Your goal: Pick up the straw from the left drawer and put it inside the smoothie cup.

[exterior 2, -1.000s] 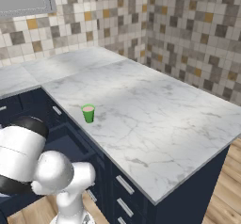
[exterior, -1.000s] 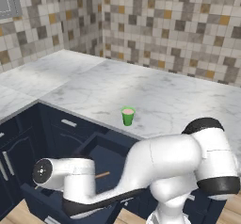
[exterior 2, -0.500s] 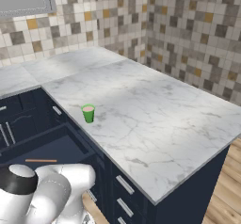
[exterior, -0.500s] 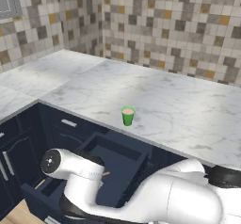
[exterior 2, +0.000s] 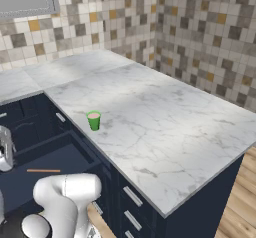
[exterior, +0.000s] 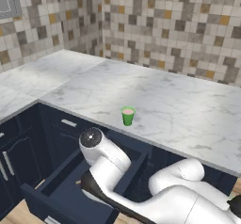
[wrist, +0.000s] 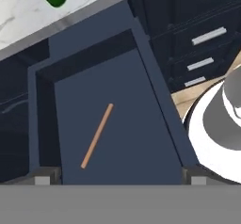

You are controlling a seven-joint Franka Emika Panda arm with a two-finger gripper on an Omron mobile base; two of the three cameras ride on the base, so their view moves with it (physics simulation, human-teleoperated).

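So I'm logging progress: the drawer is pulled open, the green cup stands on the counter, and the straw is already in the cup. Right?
Not quite. The straw lies flat on the floor of the open drawer, as the hand view shows. The green cup does stand on the counter, with nothing sticking out of it.

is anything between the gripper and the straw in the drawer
Nothing visible. In the hand view the straw lies alone on the bare floor of the open drawer, with the open gripper above it.

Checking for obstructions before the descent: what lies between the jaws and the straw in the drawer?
Nothing. In the hand view, bare drawer floor separates the open gripper from the straw in the left drawer.
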